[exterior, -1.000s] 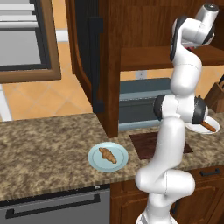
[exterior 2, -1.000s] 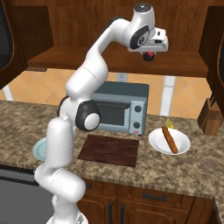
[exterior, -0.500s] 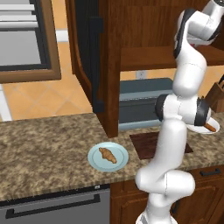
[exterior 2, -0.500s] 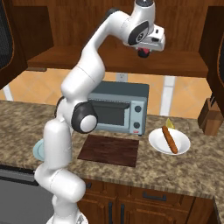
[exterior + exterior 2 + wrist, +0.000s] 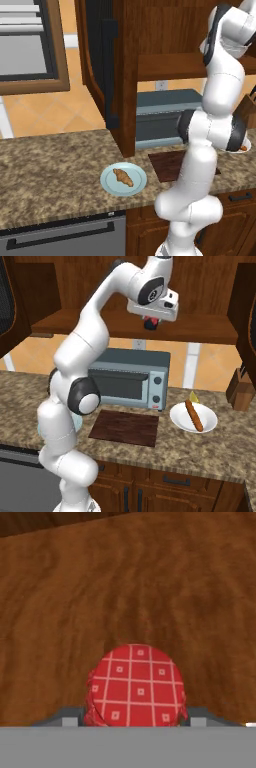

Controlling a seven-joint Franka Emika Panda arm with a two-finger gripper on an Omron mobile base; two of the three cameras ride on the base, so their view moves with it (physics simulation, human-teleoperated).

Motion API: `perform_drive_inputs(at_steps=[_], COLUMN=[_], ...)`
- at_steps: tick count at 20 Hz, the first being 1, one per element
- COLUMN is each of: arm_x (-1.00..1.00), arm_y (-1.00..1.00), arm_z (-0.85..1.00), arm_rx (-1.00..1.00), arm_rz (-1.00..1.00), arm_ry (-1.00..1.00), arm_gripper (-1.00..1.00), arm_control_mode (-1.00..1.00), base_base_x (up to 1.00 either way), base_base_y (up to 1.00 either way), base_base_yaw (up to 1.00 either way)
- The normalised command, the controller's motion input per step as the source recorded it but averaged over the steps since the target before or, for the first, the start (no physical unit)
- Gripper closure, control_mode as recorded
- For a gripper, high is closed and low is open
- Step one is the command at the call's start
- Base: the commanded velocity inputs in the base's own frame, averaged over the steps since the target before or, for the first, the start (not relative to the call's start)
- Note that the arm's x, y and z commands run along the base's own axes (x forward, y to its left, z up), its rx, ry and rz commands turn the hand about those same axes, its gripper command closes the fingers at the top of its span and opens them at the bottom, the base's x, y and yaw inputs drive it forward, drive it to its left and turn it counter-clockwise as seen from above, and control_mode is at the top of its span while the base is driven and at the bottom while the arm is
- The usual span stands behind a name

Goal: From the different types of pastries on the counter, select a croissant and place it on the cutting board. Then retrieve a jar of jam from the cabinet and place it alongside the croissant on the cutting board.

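Up at the cabinet (image 5: 200,286) shelf, the hand (image 5: 151,318) hung over the jar of jam (image 5: 151,322), which showed as a small red shape just under the white wrist in the right base view. From the hand view, the jar's red checked lid (image 5: 134,687) sat centred between the two finger tips, with the brown shelf wood all round it. The jaws stood narrowed about the jar, but whether they had truly gripped it or only flanked it could not be told.

Down on the counter (image 5: 50,165), the croissant (image 5: 123,177) lay on the round light blue plate (image 5: 111,186), beside the cutting board (image 5: 125,428) and not on it, so that part of the task looked undone. The stick pastry (image 5: 194,415) rested on a white plate (image 5: 180,421) well apart, to the right of the toaster oven (image 5: 130,378).

The main risk, judged from here, was a loose or off-centre pinch: a small squat jar could slip or tip on lifting and roll off the shelf edge. Pulling the arm back too low could also catch the jar on the shelf lip or on the toaster oven below.
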Motion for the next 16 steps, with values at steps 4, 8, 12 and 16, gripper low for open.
perform_drive_inputs(at_steps=[4, 8, 12, 16], arm_x=[-1.0, -0.52, -1.0, -0.78], arm_y=[0.59, 0.29, 0.84, 0.63], arm_z=[-0.79, -0.38, -0.99, -0.71], arm_rx=[-0.01, 0.09, -0.09, -0.08], arm_rz=[0.0, 0.0, 0.0, 0.01], arm_ry=[-0.26, -0.1, -0.34, -0.19], arm_gripper=[1.0, 1.0, 1.0, 1.0], arm_control_mode=[-1.0, -1.0, -1.0, -1.0], base_base_x=[0.0, 0.0, 0.0, 0.0], base_base_y=[0.0, 0.0, 0.0, 0.0], base_base_yaw=[0.0, 0.0, 0.0, 0.0])
